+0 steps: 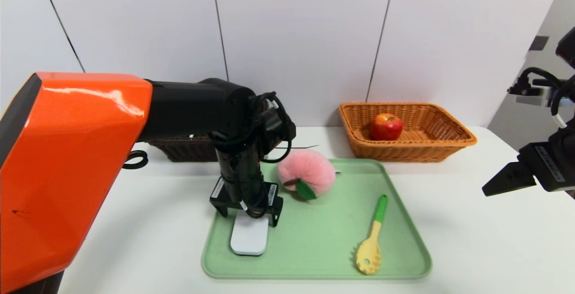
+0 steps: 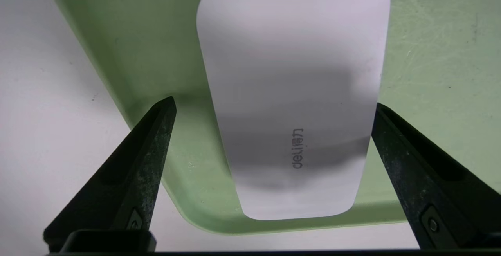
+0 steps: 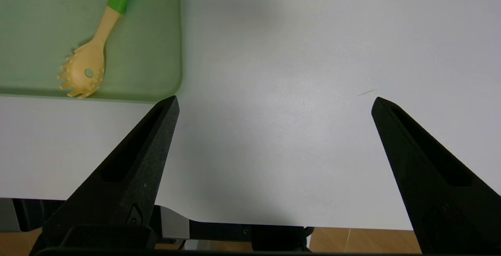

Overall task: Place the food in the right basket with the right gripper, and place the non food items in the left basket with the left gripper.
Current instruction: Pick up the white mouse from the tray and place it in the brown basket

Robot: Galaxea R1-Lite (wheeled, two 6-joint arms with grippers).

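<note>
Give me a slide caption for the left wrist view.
Open left tool straddling a white board eraser on the green tray.

White flat board eraser on the green tray (image 2: 430, 52): grey brand mark "deli", followed by small characters too fine to read. No other legible text.

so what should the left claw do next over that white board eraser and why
Probably lower a touch more, then close: the left claw is open, pointing down, its fingers either side of the white board eraser on the green tray, not yet gripping it.
</note>
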